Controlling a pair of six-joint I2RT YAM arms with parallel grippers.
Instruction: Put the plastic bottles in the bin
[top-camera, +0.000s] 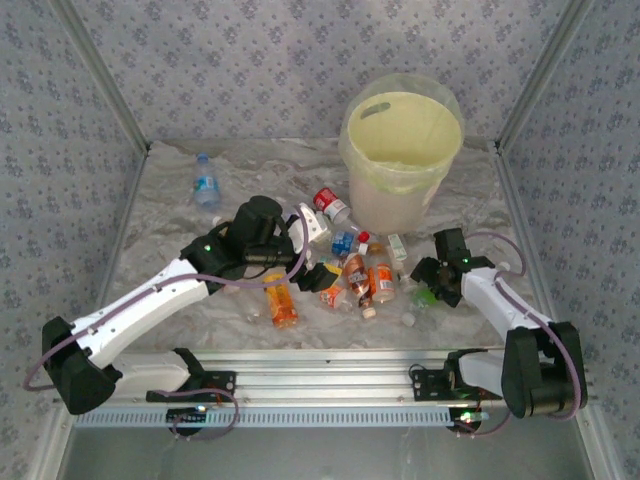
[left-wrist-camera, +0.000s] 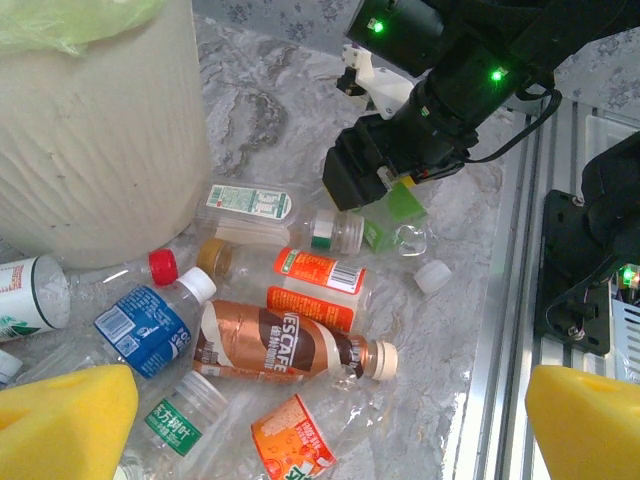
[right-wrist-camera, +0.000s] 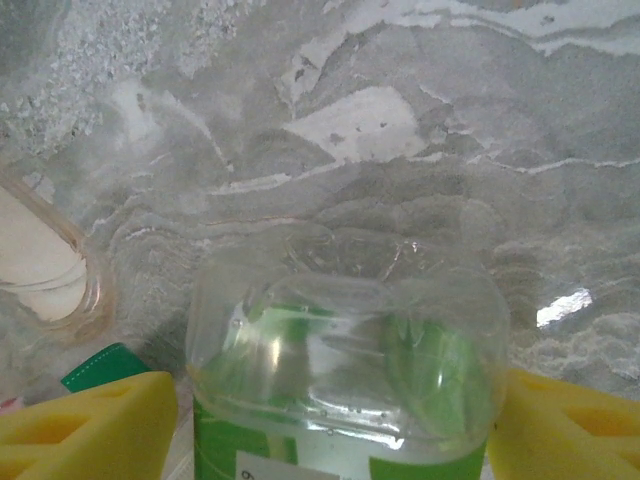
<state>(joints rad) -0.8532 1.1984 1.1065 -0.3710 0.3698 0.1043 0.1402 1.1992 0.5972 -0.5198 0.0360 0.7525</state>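
The pale-yellow bin stands at the back right of the table. Several plastic bottles lie in a heap in front of it. My left gripper hangs open above a brown-labelled bottle and a crushed orange-labelled one, touching neither. In the right wrist view, a clear green-labelled bottle lies between the yellow pads of my right gripper. The right pad is against the bottle and a slim gap shows at the left one. From above, the right gripper sits low at the heap's right edge.
A blue-labelled bottle lies alone at the back left. An orange bottle lies under the left arm. A loose white cap rests near the aluminium rail along the near edge. Patterned walls close in three sides.
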